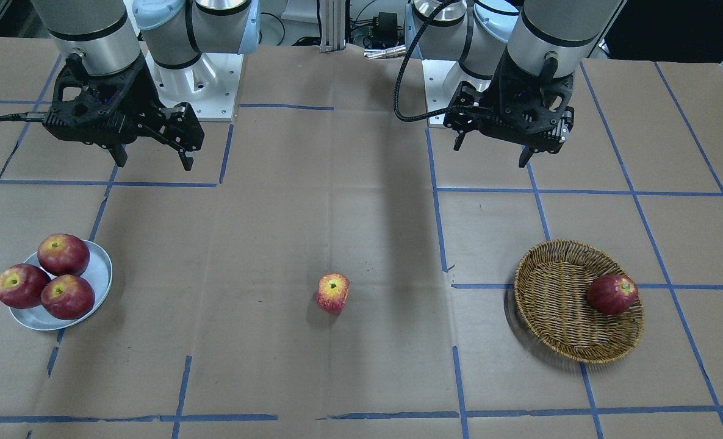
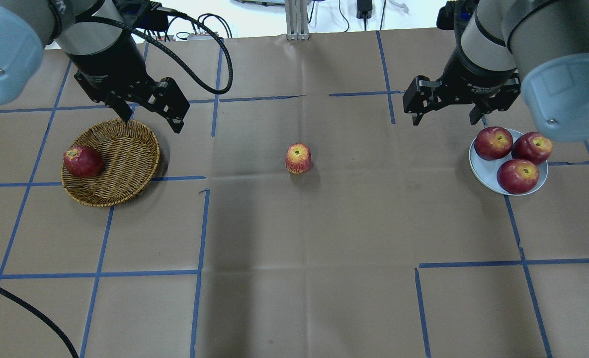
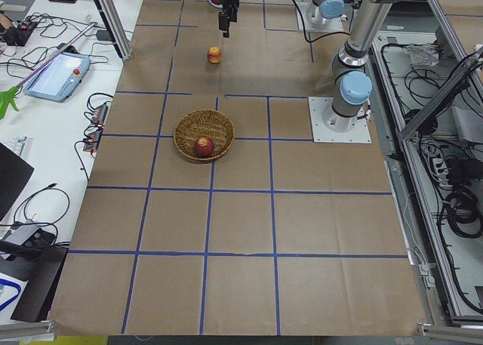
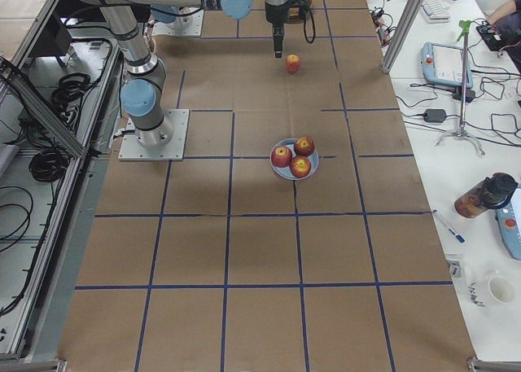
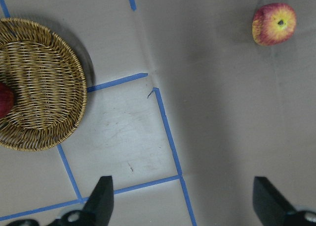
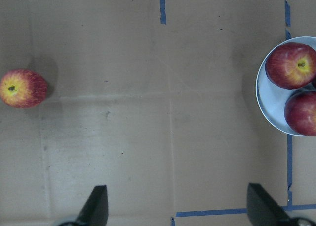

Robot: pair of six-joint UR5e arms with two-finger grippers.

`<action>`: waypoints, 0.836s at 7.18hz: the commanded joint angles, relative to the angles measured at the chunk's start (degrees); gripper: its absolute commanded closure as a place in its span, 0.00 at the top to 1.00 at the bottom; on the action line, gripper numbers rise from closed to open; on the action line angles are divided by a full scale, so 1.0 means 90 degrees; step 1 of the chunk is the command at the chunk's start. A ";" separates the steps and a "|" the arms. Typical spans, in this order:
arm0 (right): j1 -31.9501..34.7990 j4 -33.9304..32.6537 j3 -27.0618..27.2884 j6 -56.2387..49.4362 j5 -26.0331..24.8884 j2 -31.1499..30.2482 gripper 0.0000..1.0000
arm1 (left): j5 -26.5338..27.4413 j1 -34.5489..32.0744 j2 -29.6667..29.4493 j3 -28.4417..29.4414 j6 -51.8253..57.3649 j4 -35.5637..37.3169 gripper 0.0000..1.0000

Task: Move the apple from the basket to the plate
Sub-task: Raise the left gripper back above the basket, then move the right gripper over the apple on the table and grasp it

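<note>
Table [image 2: 294, 258] bears apple [image 2: 298, 158], well apart from left pincer [image 2: 151, 124].

Probably a lab, taped-grid table [image 1: 361, 366], teach pendant [image 3: 56, 72]

My arms [image 1: 93, 36] silver tubes, light blue round caps [image 2: 6, 54]; left gripper [image 1: 490, 155], right gripper [image 1: 154, 164] black; black cable [image 1: 405, 67] by left wrist

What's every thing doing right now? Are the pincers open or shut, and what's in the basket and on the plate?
Basket: holds one dark apple near its rim.
Plate: holds three dark apples.
Yellow-blushed apple: alone on the table's middle, stem end up.
Left pincer: open, empty, up beside the basket.
Right pincer: open, empty, up beside the plate.
</note>
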 commanded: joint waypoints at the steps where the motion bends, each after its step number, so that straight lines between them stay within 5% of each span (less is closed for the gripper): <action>1: 0.0778 -0.0040 -0.0545 0.0733 -0.0009 0.0685 1.00 | -0.0011 0.0115 0.0104 -0.0184 0.0137 0.0023 0.99; 6: 0.2383 -0.1815 -0.0792 0.2504 -0.0214 0.2658 0.99 | -0.0040 0.0125 0.0094 -0.0253 0.0127 0.0023 0.99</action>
